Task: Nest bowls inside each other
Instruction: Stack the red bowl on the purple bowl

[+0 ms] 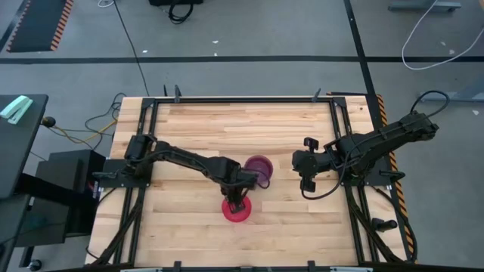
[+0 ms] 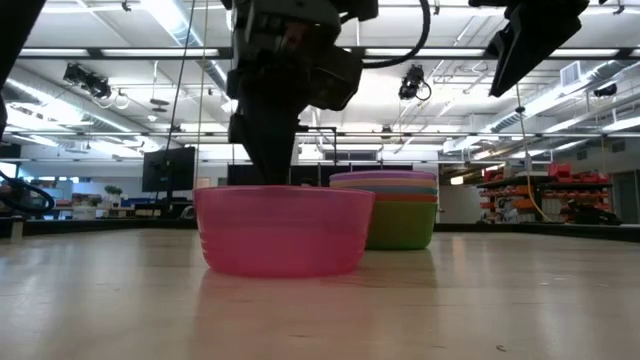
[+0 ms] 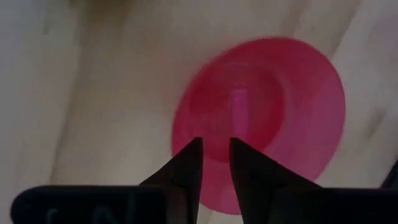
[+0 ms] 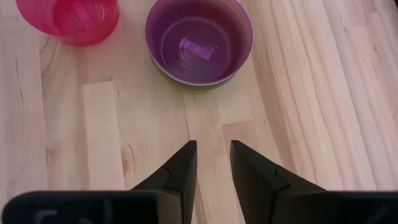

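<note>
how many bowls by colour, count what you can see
magenta-pink round plastic bowl, alone on the table: 1
purple round plastic bowl, top of the stack: 1
blue bowl rim in the stack: 1
orange bowl rim in the stack: 1
green bowl, bottom of the stack: 1
total visible: 5; any bowl hidden inside the stack cannot be told

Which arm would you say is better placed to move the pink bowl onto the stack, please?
Left, probably. Its end effector hangs directly over the pink bowl, beside the stack; the right end effector waits farther off.
</note>
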